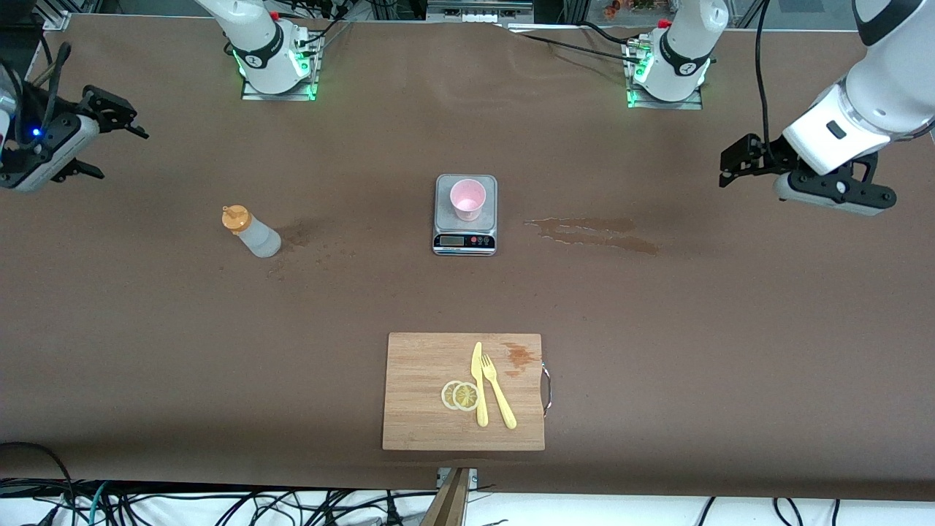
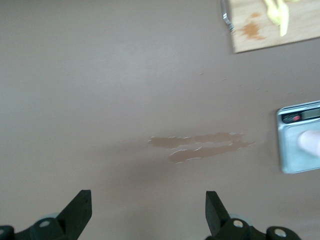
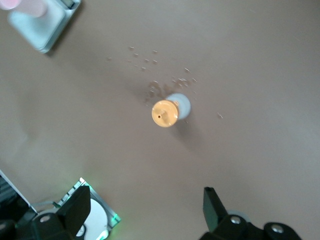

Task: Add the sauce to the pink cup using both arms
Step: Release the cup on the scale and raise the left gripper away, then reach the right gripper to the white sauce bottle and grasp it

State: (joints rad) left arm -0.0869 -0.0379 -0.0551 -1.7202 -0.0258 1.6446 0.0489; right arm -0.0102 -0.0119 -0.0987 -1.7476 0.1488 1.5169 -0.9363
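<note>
The sauce bottle [image 1: 250,231], whitish with an orange cap, stands upright on the table toward the right arm's end; the right wrist view shows it from above [image 3: 167,111]. The pink cup [image 1: 467,199] stands on the grey scale [image 1: 465,237] at the table's middle; it also shows at the edge of the left wrist view [image 2: 311,142]. My right gripper [image 1: 123,155] is open and empty, up over the table's right-arm end, apart from the bottle [image 3: 145,210]. My left gripper [image 1: 730,164] is open and empty over the left arm's end [image 2: 147,212].
A wooden cutting board [image 1: 416,394] with a yellow knife, a fork and lemon slices lies nearer to the front camera than the scale. A brown wet stain [image 1: 592,234] lies beside the scale toward the left arm's end. Small brown spots [image 1: 296,235] lie beside the bottle.
</note>
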